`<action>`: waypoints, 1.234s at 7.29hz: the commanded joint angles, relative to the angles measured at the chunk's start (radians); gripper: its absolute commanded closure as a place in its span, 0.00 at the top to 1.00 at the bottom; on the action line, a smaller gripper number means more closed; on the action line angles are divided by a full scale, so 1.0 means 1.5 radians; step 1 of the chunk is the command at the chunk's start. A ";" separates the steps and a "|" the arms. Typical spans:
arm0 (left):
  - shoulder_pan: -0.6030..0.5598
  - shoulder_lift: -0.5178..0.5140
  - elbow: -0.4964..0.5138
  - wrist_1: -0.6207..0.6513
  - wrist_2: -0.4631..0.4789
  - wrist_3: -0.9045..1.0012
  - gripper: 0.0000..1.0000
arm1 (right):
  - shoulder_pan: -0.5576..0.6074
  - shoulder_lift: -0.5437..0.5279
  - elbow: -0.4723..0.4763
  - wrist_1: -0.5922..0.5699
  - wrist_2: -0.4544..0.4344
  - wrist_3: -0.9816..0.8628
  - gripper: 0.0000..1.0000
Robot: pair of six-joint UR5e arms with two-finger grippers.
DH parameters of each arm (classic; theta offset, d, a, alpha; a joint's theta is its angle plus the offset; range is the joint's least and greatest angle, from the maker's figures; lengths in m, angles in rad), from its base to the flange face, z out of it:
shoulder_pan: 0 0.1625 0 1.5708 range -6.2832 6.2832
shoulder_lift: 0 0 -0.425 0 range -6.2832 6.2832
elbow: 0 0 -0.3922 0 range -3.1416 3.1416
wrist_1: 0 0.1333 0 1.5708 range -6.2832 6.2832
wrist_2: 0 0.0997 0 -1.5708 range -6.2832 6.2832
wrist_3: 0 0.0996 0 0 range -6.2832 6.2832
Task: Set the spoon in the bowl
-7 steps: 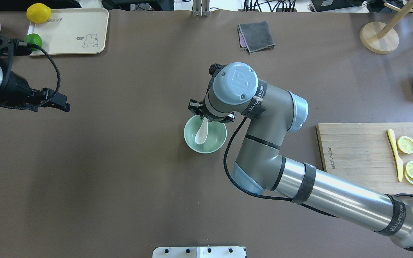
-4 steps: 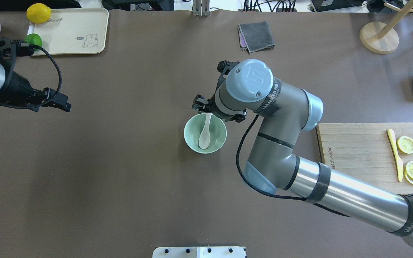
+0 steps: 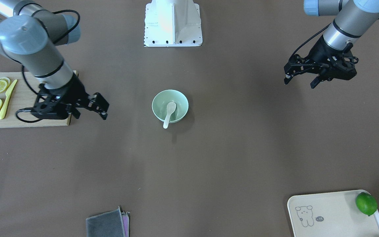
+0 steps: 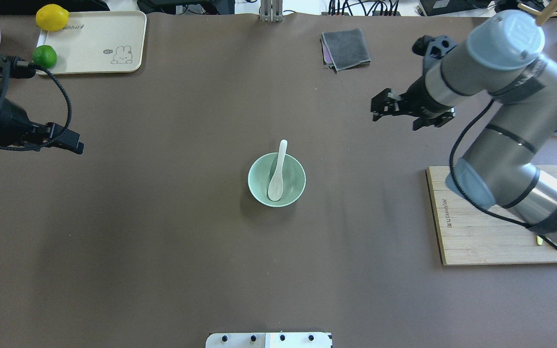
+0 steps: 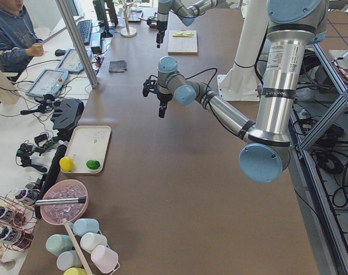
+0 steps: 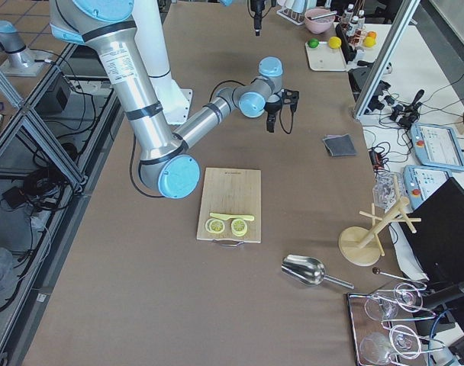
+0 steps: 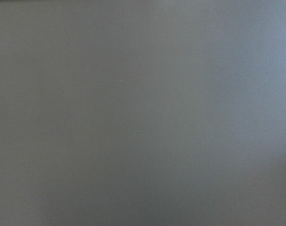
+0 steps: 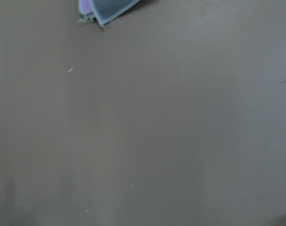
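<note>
The white spoon lies in the pale mint-green bowl at the table's middle. Its scoop rests inside and its handle sticks out over the far rim. Both also show in the front-facing view, the spoon and the bowl. My right gripper is open and empty, well away to the bowl's far right; it also shows in the front-facing view. My left gripper is open and empty far to the left, also in the front-facing view. The wrist views show mostly bare table, with a corner of the grey cloth in the right one.
A wooden cutting board with lemon slices and a yellow knife lies at the right. A grey cloth lies at the back. A beige tray with a lime and a lemon sits back left.
My right gripper has let go of the spoon and drawn away from the bowl, back and to the right. The spoon stays in the bowl. My left gripper shifted slightly left.
</note>
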 commanded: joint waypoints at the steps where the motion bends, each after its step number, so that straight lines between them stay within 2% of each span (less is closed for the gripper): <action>1: -0.070 0.084 -0.068 0.000 -0.105 0.050 0.98 | 0.145 -0.101 0.023 -0.002 0.086 -0.152 1.00; 2: -0.197 0.121 -0.007 0.010 -0.172 0.223 0.98 | 0.196 -0.157 0.018 -0.005 0.136 -0.280 1.00; 3: -0.256 0.131 0.059 0.014 -0.175 0.330 0.98 | 0.227 -0.185 0.009 -0.012 0.140 -0.382 1.00; 5: -0.292 0.131 0.131 0.016 -0.152 0.384 0.98 | 0.293 -0.203 -0.002 -0.081 0.159 -0.533 1.00; 7: -0.355 0.131 0.214 0.017 -0.151 0.513 0.98 | 0.364 -0.203 -0.034 -0.139 0.183 -0.672 1.00; 9: -0.375 0.138 0.232 0.017 -0.142 0.567 0.98 | 0.418 -0.204 -0.104 -0.144 0.181 -0.797 1.00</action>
